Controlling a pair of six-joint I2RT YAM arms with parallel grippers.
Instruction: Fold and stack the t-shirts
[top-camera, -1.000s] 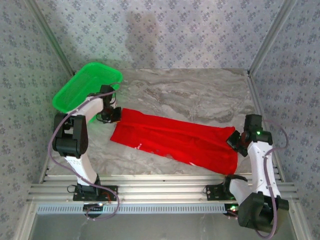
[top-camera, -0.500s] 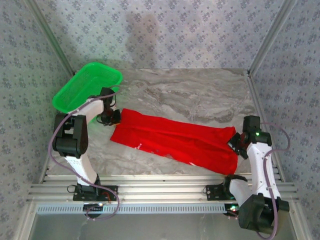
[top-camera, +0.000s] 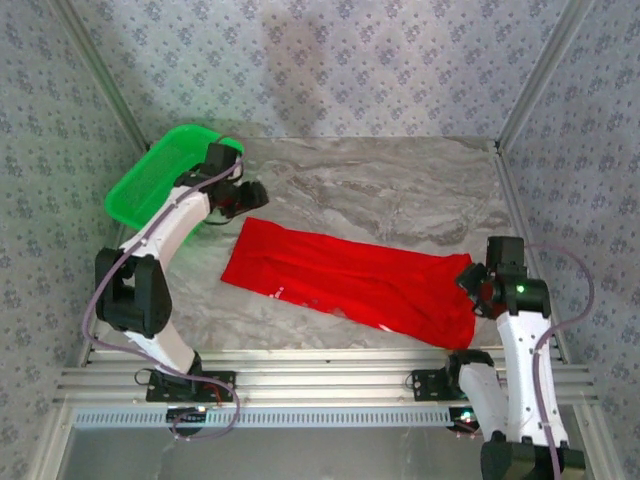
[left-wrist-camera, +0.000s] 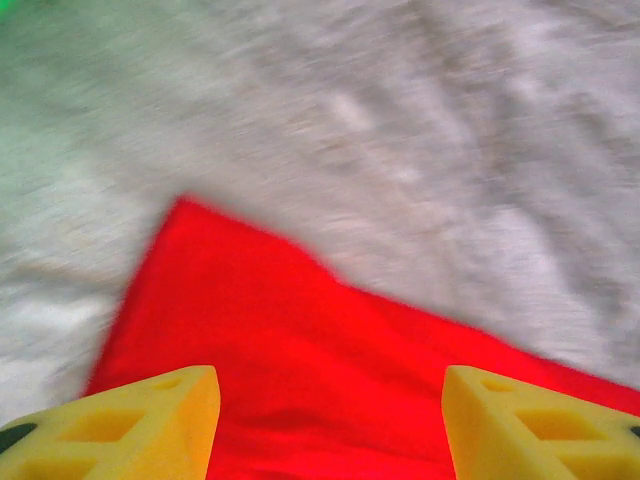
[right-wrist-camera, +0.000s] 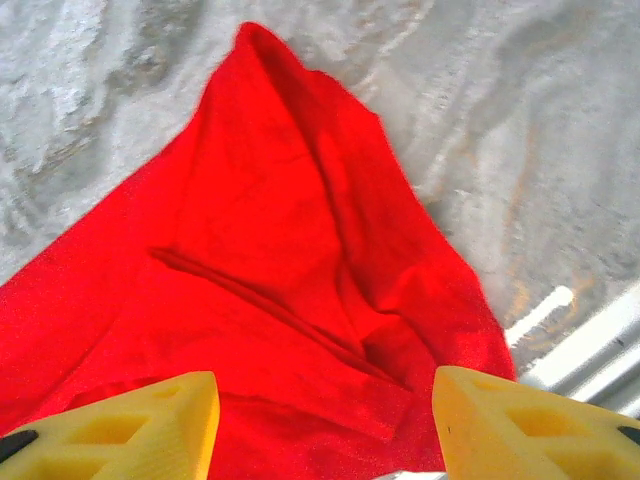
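1. Bright red cloth t-shirt (top-camera: 350, 282): lies as a long strip across grey marbled table (top-camera: 400, 185), centre to near-right
2. Left gripper (left-wrist-camera: 330, 425): fingers apart, empty, over shirt's far-left corner
3. Right gripper (right-wrist-camera: 325, 420): fingers apart, empty, over creased right end
4. Rec: pinch both end corners squarely, lift evenly, flatten right-end creases before folding
5. Green plastic mesh basket (top-camera: 160, 175) close beside left arm; metal front rail (top-camera: 330, 380) near shirt's right end, poss. snag

Red t-shirt (top-camera: 340, 280) flat on the marble table (top-camera: 400, 185) as a long slanted band. Far-left corner just nearer the bases than the left gripper (top-camera: 255, 196), apart from it. Green basket (top-camera: 150, 180) to that gripper's left. At the band's opposite end, by its edge, the right gripper (top-camera: 468, 280).
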